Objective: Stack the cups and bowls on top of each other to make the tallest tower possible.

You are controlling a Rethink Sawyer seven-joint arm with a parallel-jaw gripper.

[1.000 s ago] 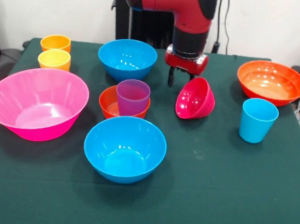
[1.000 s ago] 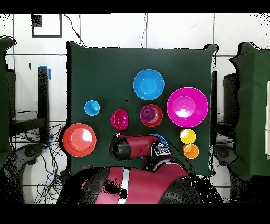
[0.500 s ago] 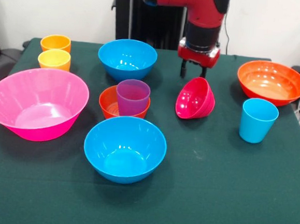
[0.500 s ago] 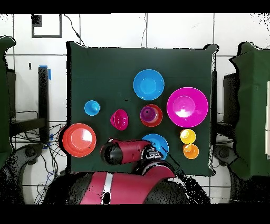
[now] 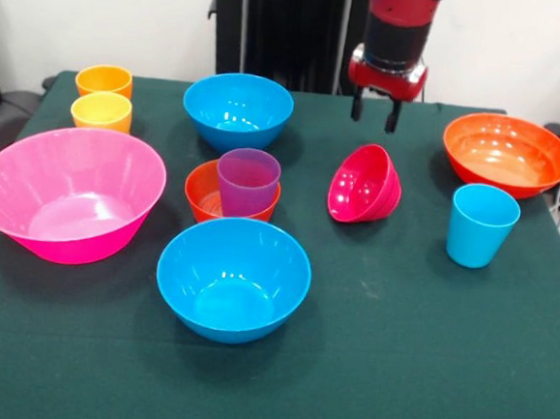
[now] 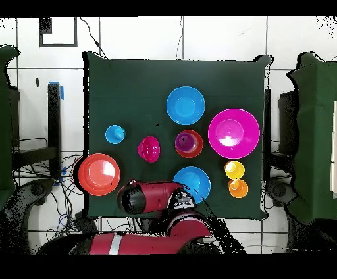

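The green surface (image 5: 424,357) carries a pink bowl (image 5: 66,193), two blue bowls (image 5: 233,278) (image 5: 237,110), a wide orange-red bowl (image 5: 507,154), a tilted magenta bowl (image 5: 363,185), a small orange bowl (image 5: 203,196) holding a purple cup (image 5: 248,181), plus blue (image 5: 482,224), yellow (image 5: 101,111) and orange (image 5: 104,80) cups.

We see the red and black gripper (image 5: 376,113) hanging above the green table (image 5: 424,357), its two dark fingers (image 5: 357,106) parted and holding nothing. Just below it and nearer us, the small magenta-red plastic bowl (image 5: 364,185) lies tilted on its side. To the gripper's right in the picture sits the wide orange-red plastic bowl (image 5: 507,154); the light blue plastic tumbler (image 5: 481,224) stands upright nearer us.
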